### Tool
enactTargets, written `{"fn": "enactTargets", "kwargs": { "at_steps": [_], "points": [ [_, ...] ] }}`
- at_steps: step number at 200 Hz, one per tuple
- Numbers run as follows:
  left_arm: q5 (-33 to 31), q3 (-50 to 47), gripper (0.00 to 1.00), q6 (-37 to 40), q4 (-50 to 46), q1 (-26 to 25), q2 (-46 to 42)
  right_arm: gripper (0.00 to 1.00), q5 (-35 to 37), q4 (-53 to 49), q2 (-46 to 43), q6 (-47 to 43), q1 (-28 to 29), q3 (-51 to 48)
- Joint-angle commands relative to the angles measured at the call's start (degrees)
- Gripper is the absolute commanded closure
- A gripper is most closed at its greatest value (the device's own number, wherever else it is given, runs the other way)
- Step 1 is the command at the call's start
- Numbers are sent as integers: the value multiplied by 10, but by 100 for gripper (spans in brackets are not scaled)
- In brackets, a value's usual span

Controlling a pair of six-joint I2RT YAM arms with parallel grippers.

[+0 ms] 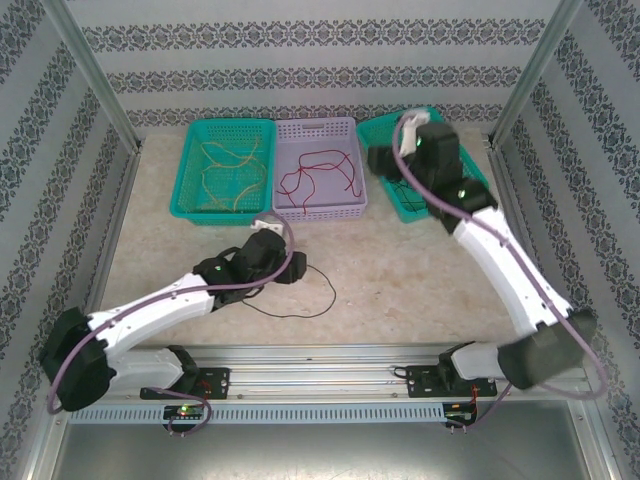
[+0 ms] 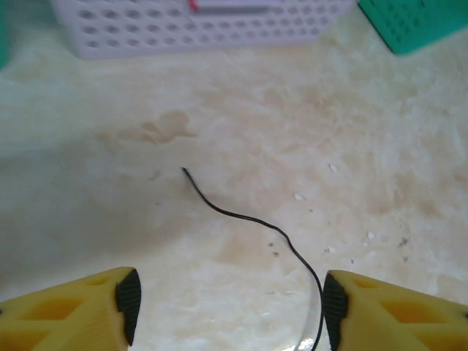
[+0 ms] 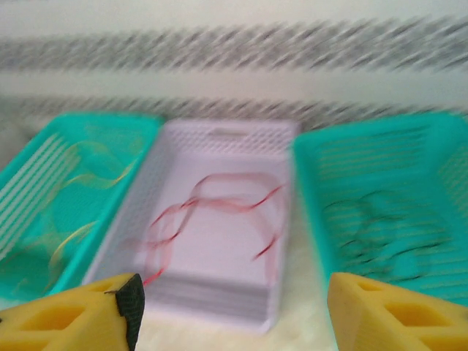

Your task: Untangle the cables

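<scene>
Nearly untangled: yellow cables (image 1: 235, 170), red cables (image 1: 318, 178), black cables (image 3: 380, 234) sorted into baskets (image 1: 230, 124); one loose black cable (image 2: 241, 216) left on the bench (image 1: 400, 270); both jaws wide, empty.

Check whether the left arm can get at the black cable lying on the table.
Probably yes. The left gripper hangs open just over the black cable, which lies loose on the bare table with nothing on top of it.

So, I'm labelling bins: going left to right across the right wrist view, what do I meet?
Left teal basket holding yellow cables → lavender basket holding red cables → right teal basket holding black cables.
</scene>
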Motion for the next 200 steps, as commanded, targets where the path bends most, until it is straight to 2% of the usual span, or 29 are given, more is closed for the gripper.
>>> {"fn": "enactTargets", "kwargs": {
  "at_steps": [1, 16, 37, 58, 83, 109, 175, 200],
  "points": [
    [-33, 5, 24, 12, -77, 31, -47, 33, -64, 29, -41, 40, 53, -114],
    [-38, 9, 18, 14, -103, 52, -78, 32, -88, 39, -68, 51, 99, -169],
    [-44, 16, 10, 17, -135, 80, -120, 31, -73, 35, -71, 43, 156, -217],
    [-53, 26, 3, 18, -163, 95, -149, 31, -81, 60, -41, 49, 176, -255],
    [-57, 42, 1, 20, -190, 105, -170, 31, -79, 68, 36, 33, 210, -244],
    [-64, 61, 0, 31, -209, 109, -179, 31, -60, 39, 130, 8, 246, -183],
    [-80, 69, 0, 46, -245, 120, -204, 31, -15, 49, 265, -32, 251, -142],
    [-78, 59, 0, 44, -246, 121, -212, 37, -28, 43, 311, -36, 251, -122]
  ]
}}
